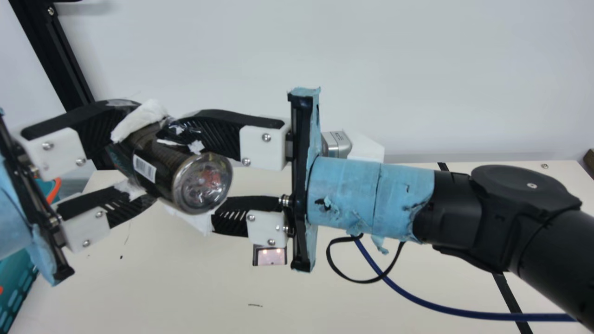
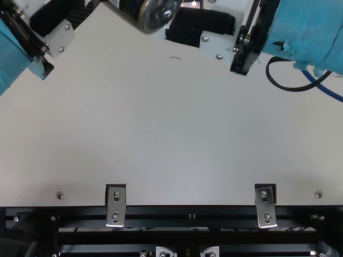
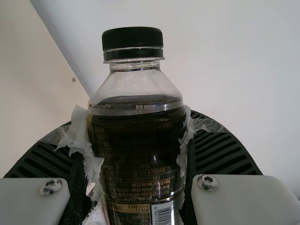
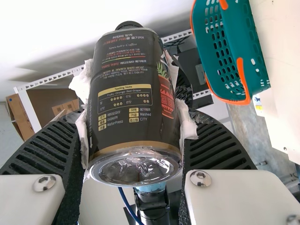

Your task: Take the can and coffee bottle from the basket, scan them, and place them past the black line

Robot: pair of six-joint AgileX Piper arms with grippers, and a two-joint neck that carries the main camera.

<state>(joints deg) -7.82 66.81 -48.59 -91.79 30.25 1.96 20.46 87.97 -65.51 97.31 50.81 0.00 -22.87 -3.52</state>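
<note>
The dark, capped coffee bottle [image 1: 155, 160] is held aslant above the cream table [image 1: 185, 287], apart from the teal, orange-rimmed basket [image 4: 255, 75].

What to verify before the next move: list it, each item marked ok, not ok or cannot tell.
1. Left black ribbed claw gripping the dark cylindrical plastic coffee bottle: ok.
2. Right black ribbed claw gripping it too: ok.
3. White rectangular barcode uncovered by fingers: ok.
4. Bottle past the straight black line: not ok, held in the air on the side of the teal plastic basket.
5. Bottle and can scanned: cannot tell.
</note>
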